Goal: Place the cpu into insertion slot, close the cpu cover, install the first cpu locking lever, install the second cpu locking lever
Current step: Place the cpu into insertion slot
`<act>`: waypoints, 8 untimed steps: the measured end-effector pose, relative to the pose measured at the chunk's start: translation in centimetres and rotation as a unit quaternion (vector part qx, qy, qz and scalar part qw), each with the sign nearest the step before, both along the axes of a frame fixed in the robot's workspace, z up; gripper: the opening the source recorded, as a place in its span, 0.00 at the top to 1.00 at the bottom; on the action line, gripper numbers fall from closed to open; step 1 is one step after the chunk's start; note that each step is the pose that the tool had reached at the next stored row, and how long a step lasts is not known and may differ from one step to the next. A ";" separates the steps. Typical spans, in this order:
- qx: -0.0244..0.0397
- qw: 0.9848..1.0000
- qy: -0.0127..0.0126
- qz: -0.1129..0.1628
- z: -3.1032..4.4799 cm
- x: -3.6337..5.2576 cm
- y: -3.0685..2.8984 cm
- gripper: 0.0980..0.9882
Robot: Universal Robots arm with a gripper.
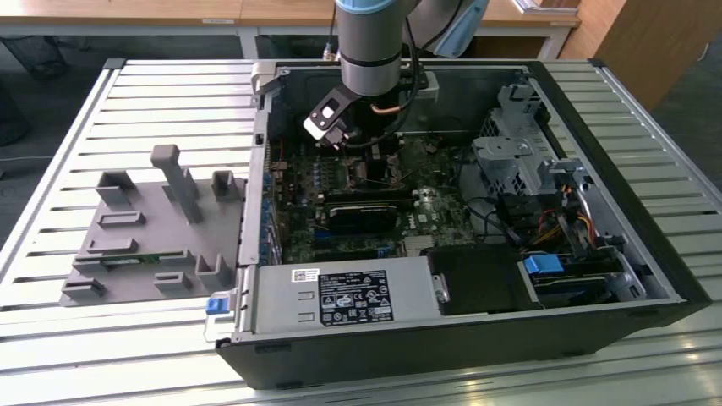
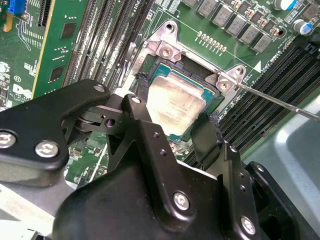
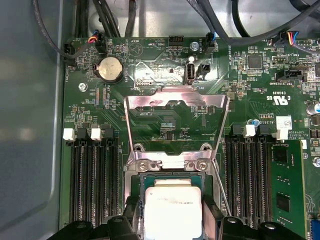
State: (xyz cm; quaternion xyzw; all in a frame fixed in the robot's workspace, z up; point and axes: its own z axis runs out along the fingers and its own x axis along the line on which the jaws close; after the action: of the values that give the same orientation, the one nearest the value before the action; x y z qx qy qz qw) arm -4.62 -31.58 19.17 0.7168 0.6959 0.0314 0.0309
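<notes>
Exterior view: black tool point(image 1: 376, 156) at long black card's point(image 1: 367, 213) twelve o'clock, straddling silvery square cpu point(image 2: 175, 102); grip cannot be told.

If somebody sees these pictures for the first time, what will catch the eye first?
First, the grey robot arm reaching down into the open black computer case in the exterior view. In the first wrist view the pale metal cpu lies flat on the green motherboard, and the shiny cpu cover stands tilted up, open, at its edge. The end effector hangs right over the cpu in the second wrist view.
</notes>
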 end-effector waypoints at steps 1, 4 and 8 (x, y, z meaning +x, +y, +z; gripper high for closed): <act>0.000 1.000 0.000 0.000 0.00 0.00 0.00 0.42; 0.000 1.000 0.000 0.000 0.13 0.00 0.01 0.42; 0.000 1.000 0.000 0.000 0.59 0.00 0.01 0.42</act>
State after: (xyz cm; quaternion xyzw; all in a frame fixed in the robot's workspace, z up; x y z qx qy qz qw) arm -4.62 -31.57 19.76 0.7169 0.6958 0.0314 0.0307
